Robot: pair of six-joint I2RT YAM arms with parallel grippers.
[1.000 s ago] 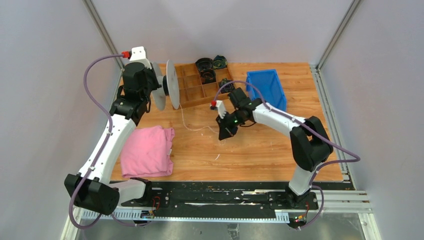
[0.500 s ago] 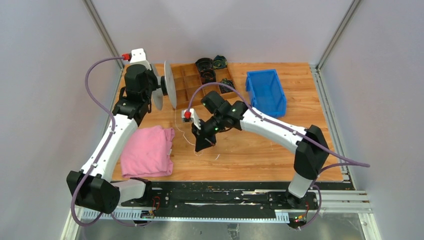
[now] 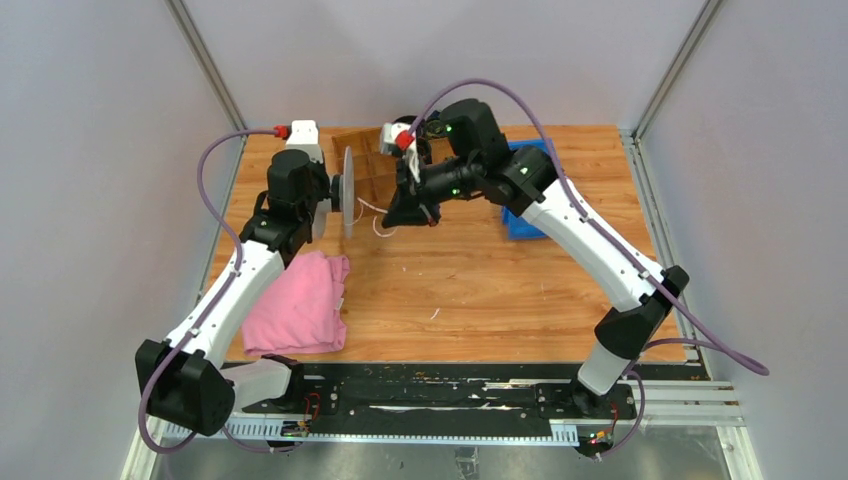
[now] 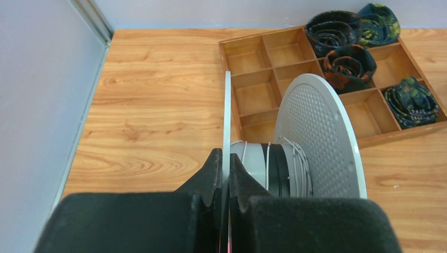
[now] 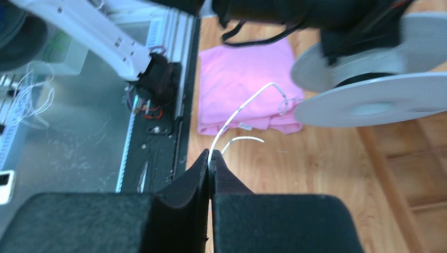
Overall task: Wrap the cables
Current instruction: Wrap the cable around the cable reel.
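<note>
My left gripper [image 4: 226, 158] is shut on the thin near flange of a grey spool [image 4: 316, 137], which it holds up on edge at the back left [image 3: 346, 190]. Turns of thin white cable [image 4: 298, 158] lie round the spool's hub. My right gripper [image 5: 211, 155] is shut on the same cable [image 5: 242, 108], which runs in a slack arc from the fingertips up to the spool [image 5: 379, 100]. In the top view the right gripper [image 3: 398, 213] hangs just right of the spool, with loose cable [image 3: 376, 226] curling below it.
A pink cloth [image 3: 297, 305] lies at the front left. A wooden compartment tray [image 4: 263, 95] with dark coiled bundles [image 4: 342, 58] sits at the back behind the spool. A blue bin [image 3: 516, 226] shows partly under my right arm.
My right arm has swung from the table's middle up and back to the spool, carrying the cable. The left arm has lowered the spool a little.
</note>
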